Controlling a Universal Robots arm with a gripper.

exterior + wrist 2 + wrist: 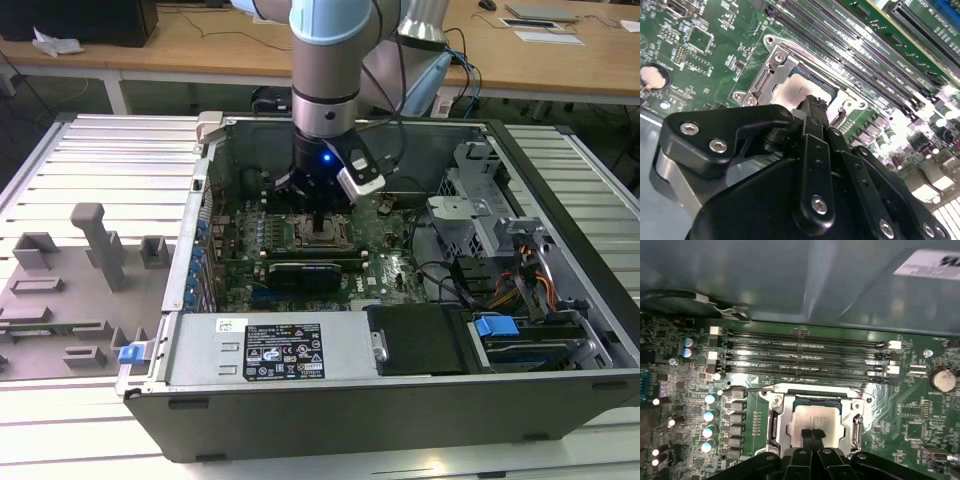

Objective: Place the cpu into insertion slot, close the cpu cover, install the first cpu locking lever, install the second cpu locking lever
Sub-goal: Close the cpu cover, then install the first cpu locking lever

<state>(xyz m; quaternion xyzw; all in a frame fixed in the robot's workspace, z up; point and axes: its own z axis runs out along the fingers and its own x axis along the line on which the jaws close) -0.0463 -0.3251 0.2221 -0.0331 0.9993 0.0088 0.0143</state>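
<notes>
While the one gripper (813,436) hangs low, jaws pressed together, tips right over the one cpu (815,415) seated in the insertion slot (322,235), one cpu cover (780,405) lies down around it; four memory slots (800,357) beyond

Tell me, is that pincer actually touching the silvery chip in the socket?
Cannot tell. In the first wrist view the pincer hangs over the silvery chip, its tip hiding any contact or gap.
</notes>
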